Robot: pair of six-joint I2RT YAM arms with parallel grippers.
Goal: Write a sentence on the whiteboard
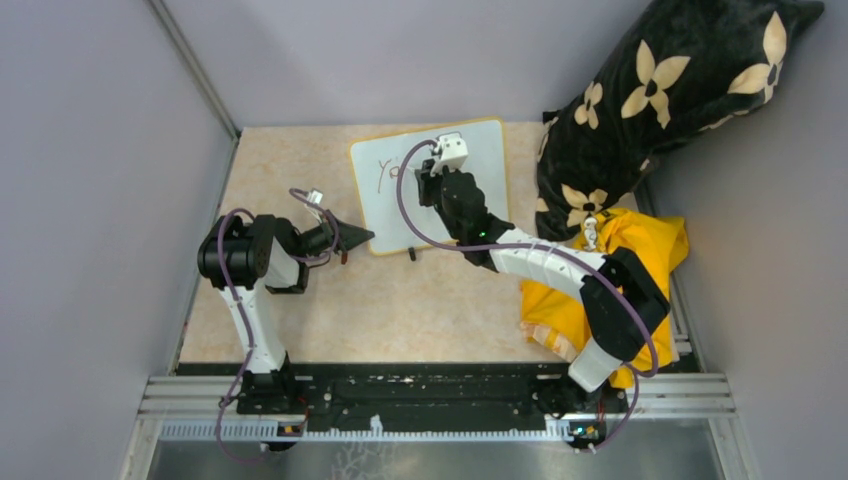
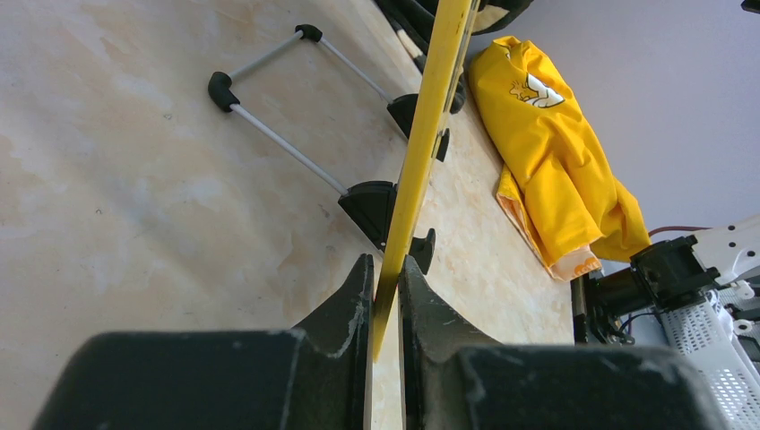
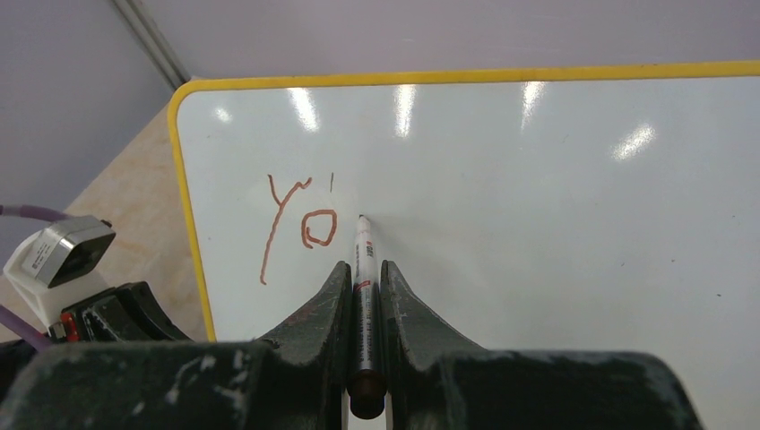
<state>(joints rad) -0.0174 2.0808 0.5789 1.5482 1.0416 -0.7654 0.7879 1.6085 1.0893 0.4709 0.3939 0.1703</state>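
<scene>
The whiteboard (image 1: 485, 165) with its yellow frame stands tilted at the back of the table. My left gripper (image 1: 358, 237) is shut on its lower left edge. In the left wrist view the yellow frame (image 2: 419, 152) is pinched between the left gripper (image 2: 385, 265) jaws, with the black feet (image 2: 369, 204) beyond. My right gripper (image 3: 363, 269) is shut on a marker (image 3: 362, 251) whose tip touches the whiteboard (image 3: 538, 197). Of the sentence, reddish-brown "Yo" (image 3: 300, 228) and a short stroke show, just left of the tip. The right gripper (image 1: 428, 176) hangs over the board's middle.
A yellow garment (image 1: 645, 255) lies right of the board, under the right arm; it also shows in the left wrist view (image 2: 556, 152). A black cushion with cream flowers (image 1: 660, 90) leans in the back right corner. Grey walls enclose the table.
</scene>
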